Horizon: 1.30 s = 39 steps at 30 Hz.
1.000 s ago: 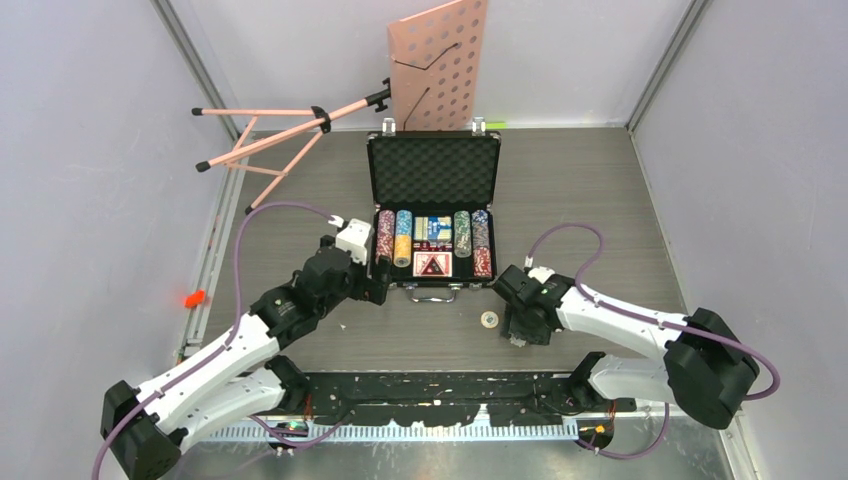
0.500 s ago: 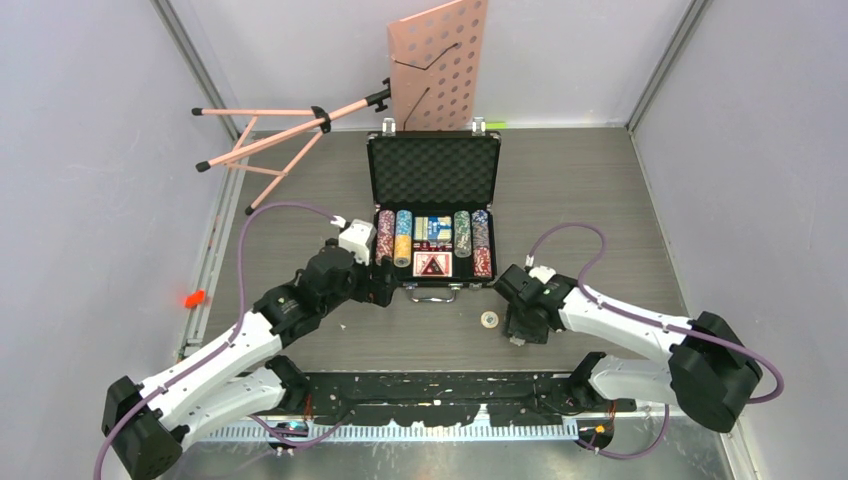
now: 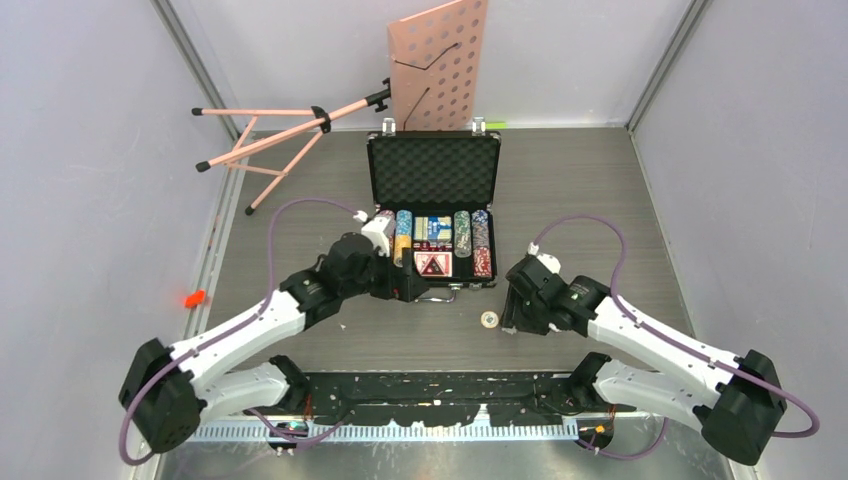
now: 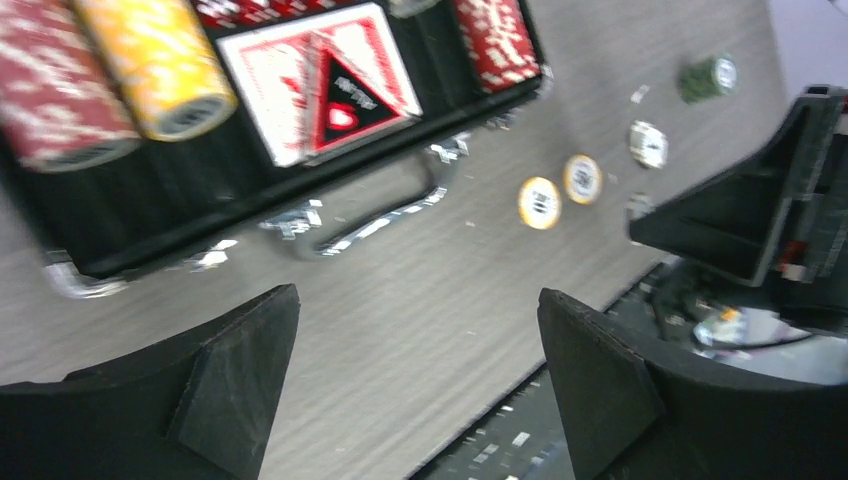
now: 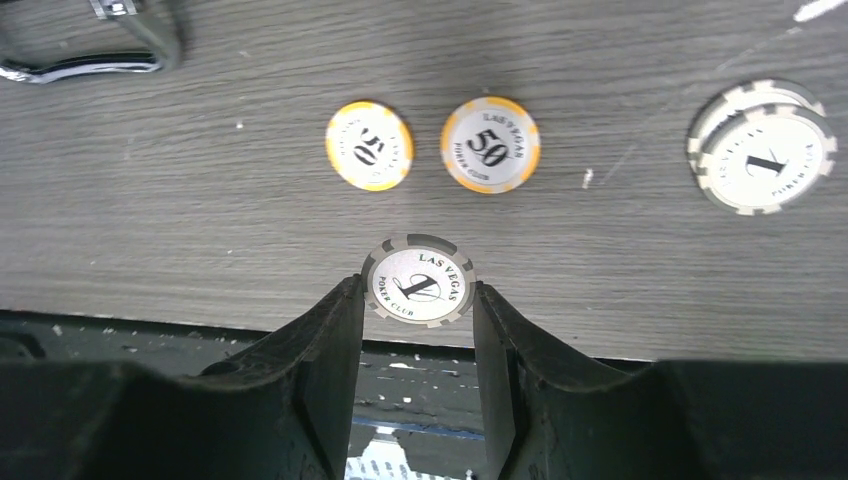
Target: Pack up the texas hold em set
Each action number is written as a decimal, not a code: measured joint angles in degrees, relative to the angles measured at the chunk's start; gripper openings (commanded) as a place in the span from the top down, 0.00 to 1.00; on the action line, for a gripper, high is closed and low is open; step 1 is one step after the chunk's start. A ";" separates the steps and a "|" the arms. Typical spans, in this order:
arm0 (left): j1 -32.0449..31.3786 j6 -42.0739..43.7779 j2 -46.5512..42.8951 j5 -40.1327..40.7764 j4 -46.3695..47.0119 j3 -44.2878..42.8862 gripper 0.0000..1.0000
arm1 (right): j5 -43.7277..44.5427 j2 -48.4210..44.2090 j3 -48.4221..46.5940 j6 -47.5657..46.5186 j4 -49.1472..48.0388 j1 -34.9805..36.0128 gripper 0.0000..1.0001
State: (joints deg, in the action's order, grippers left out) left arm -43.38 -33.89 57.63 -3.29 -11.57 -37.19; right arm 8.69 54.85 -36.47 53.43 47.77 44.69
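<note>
The black ribbed briefcase with grey foam lining lies open at the middle of the dark wood-grain tabletop, its lid leaning back so the tray faces up to take pieces. Inside, rows of multicoloured poker chips stand on edge on both sides of a red-and-white card deck, packed tight enough, I judge, to keep them from sliding.

Some pieces are not yet in. Two yellow "50" chips lie flat side by side near the silver carry handle. A small stack of white chips sits apart from them.

My right end effector is clenched on a single white-and-grey poker chip, pressing opposite sides of its rim with its face turned to my wrist camera. Gripping by the rim is what lets a flat disc come off a flat surface. It has cleared the wood.

My left end effector is spread wide and empty over bare tabletop just in front of the handle, placed, I judge, to meet my right end effector and its chip. The pink perforated music stand at the back is no part of this job.
</note>
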 measured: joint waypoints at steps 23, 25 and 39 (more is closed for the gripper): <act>0.00 -14.69 27.06 -31.30 5.29 -16.74 0.35 | -12.87 -1.22 -1.27 -17.31 -20.79 0.22 0.71; 0.00 -14.84 27.67 -31.85 4.79 -17.53 0.37 | -13.38 -1.27 -1.49 -17.99 -21.81 0.22 0.71; 0.00 -16.81 31.04 -33.94 4.11 -18.43 0.49 | -16.35 -1.73 -1.70 -20.98 -24.57 0.46 0.74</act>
State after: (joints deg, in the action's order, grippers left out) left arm -43.38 -50.70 88.66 -37.23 -7.46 -55.61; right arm -7.66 53.12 -38.17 32.45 23.20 45.15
